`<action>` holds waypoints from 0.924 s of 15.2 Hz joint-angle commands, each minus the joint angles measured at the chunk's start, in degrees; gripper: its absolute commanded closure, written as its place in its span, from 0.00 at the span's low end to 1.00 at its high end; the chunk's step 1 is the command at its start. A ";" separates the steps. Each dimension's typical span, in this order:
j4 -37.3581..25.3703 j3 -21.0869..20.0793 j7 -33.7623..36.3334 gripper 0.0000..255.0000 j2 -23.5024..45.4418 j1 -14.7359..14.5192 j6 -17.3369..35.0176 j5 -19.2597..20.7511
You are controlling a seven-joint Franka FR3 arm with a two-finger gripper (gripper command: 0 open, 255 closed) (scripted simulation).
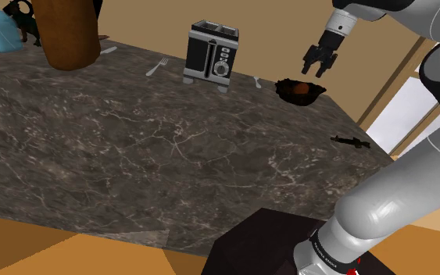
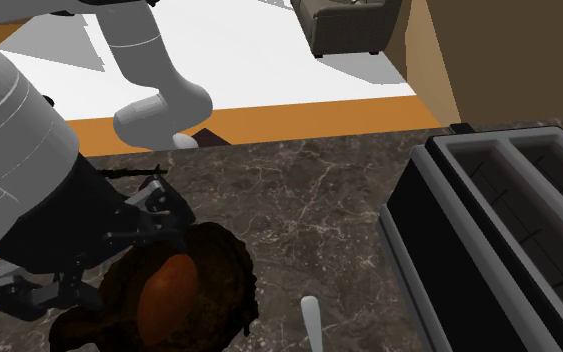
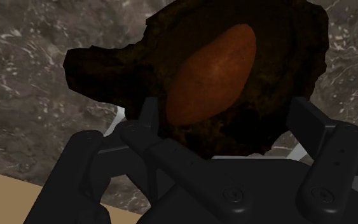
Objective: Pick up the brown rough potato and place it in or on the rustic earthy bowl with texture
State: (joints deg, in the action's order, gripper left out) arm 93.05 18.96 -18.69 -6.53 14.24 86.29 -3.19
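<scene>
On my feed the tabletop [image 1: 171, 156] looked like dark veined marble, slightly glossy. The bowl [image 3: 107, 63] was rough and matt, the potato [image 3: 212, 73] smoother, toaster [image 1: 202, 55] brushed metal, tool [image 1: 316, 72] matt black.

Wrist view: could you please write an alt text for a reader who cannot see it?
A reddish-brown potato lies inside a dark, rough-edged bowl that stands on a dark marbled counter. The black jaws stand open above the bowl and hold nothing.
</scene>
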 commanded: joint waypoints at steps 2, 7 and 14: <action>0.00 0.00 0.00 0.00 0.00 0.00 0.00 0.00; -11.72 0.90 -0.79 0.00 3.67 0.50 -8.34 -1.22; -11.72 0.89 -0.79 0.00 3.67 0.50 -8.34 -1.22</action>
